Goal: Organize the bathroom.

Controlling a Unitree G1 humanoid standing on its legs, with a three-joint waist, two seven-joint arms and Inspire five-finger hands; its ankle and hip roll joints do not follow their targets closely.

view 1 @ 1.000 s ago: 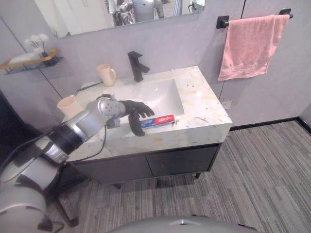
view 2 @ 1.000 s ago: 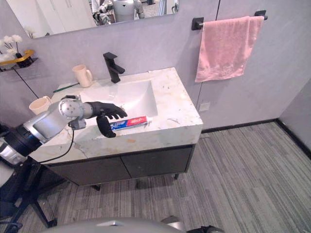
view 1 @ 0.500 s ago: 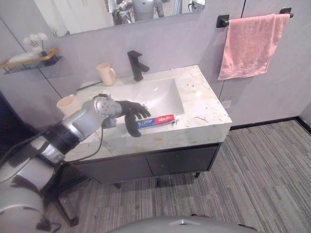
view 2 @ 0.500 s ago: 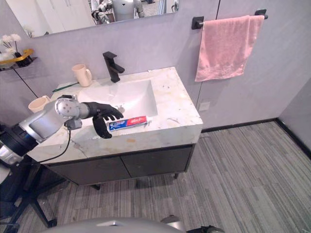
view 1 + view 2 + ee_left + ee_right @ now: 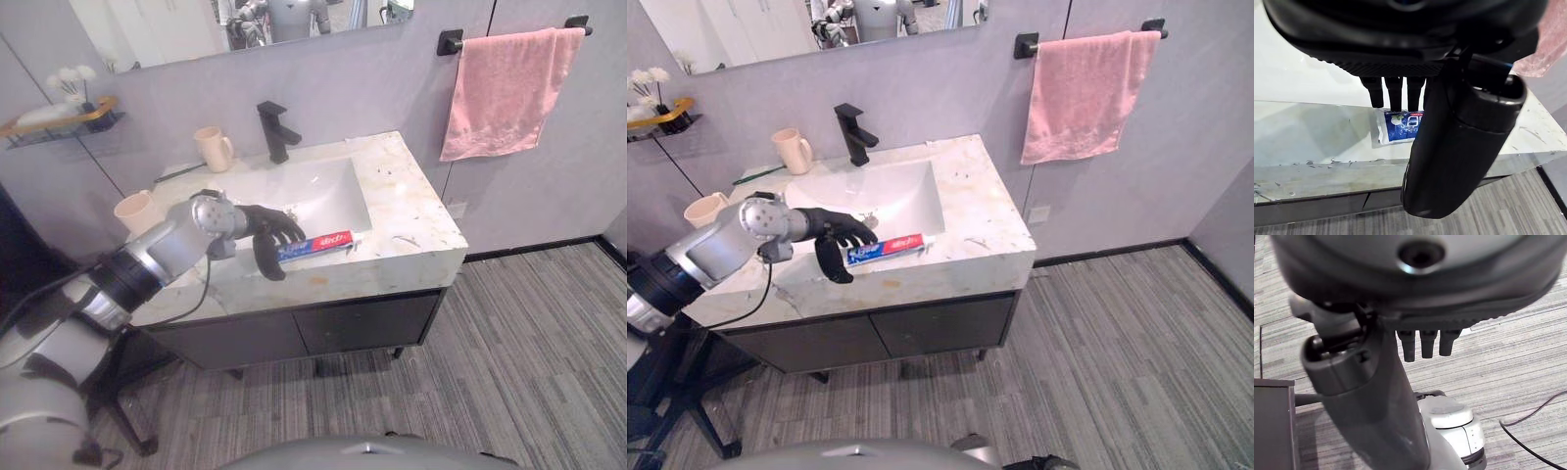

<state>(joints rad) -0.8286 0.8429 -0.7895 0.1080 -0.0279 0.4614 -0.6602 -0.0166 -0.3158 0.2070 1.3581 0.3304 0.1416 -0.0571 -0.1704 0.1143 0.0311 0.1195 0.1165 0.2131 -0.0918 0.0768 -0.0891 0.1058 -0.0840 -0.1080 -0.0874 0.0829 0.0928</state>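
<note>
Since a second ago my left hand [image 5: 266, 231] has barely moved, and its fingers still sit at the left end of the toothpaste tube [image 5: 315, 244]. That hand hovers low over the front strip of the marble counter [image 5: 411, 211], fingers extended and loosely spread, thumb hanging down toward the counter edge, and it holds nothing. My left wrist view shows the fingertips just above the tube's end; I cannot tell whether they touch it. The tube lies flat along the front rim of the white sink basin [image 5: 313, 191], untouched by anything else. My right hand [image 5: 1376, 396] shows in its own wrist view over the grey floor, fingers straight, empty. Left of the basin a beige cup [image 5: 137, 212] stands on the counter. Farther back a second cup [image 5: 215, 149] stands near the black faucet [image 5: 275, 131]. Beyond, a pink towel [image 5: 505, 90] hangs from a wall bar at right, and a small shelf [image 5: 59, 125] holds white flowers at left.
</note>
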